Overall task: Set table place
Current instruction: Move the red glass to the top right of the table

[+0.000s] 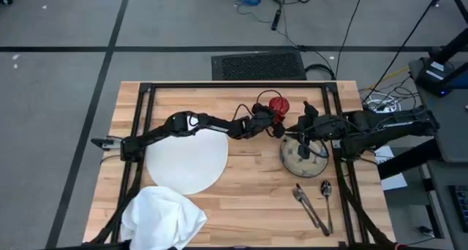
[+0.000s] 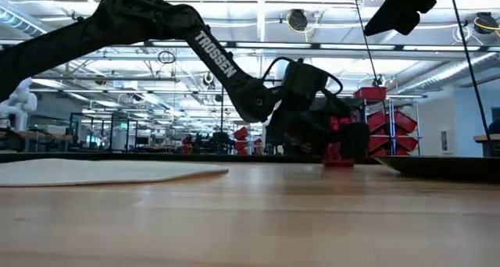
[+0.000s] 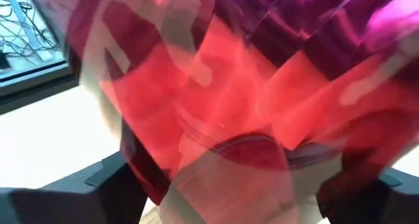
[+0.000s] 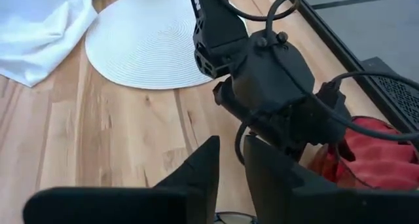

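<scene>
Red cup (image 1: 277,104) at table (image 1: 248,184) rear; bowl (image 1: 300,156) right.

light: bright, even overhead | shadows: soft | left wrist view: red cup (image 3: 216,119) blurred, glare streaks

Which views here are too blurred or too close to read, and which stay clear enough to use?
Left wrist view: the red cup fills the frame, blurred and streaked with glare. Low view: the table foreground is soft, and the left gripper at the cup is a dark silhouette against bright ceiling lights. High view: evenly lit, readable. Right wrist view: sharp on the white placemat.
</scene>
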Controlling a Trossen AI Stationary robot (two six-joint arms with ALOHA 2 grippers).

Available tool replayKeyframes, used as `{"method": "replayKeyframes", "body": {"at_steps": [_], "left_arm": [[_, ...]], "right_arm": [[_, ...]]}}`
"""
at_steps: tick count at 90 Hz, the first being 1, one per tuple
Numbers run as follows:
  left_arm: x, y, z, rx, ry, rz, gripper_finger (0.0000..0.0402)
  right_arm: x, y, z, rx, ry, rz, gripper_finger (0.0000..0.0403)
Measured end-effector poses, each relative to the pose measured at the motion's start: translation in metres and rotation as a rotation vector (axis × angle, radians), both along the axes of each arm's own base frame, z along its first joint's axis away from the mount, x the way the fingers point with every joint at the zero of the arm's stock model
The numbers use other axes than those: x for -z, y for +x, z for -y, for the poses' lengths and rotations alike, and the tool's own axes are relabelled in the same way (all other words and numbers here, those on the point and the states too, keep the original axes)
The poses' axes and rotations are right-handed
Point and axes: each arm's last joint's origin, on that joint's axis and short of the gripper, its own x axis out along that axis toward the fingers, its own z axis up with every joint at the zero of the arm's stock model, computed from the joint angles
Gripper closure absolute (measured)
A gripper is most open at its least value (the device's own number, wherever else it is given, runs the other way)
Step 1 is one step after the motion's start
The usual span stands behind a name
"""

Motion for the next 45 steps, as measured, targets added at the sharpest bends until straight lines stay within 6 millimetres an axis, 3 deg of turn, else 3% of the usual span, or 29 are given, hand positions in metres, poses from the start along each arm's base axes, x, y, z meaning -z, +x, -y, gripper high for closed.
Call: {"method": "replayKeyframes", "body": {"at_steps": [21, 45], "left_arm": [[-0.008, 0.005, -0.001, 0.019, 0.004, 0.006, 0.0011], [-0.022, 0.014, 0.004, 0.043, 0.007, -0.168, 0.0003]], "right_arm": [[0.0, 0.0, 0.0, 0.0, 0.001, 0.005, 0.0344], [0.0, 0.0, 0.0, 0.002, 0.003, 0.006, 0.0344]]}}
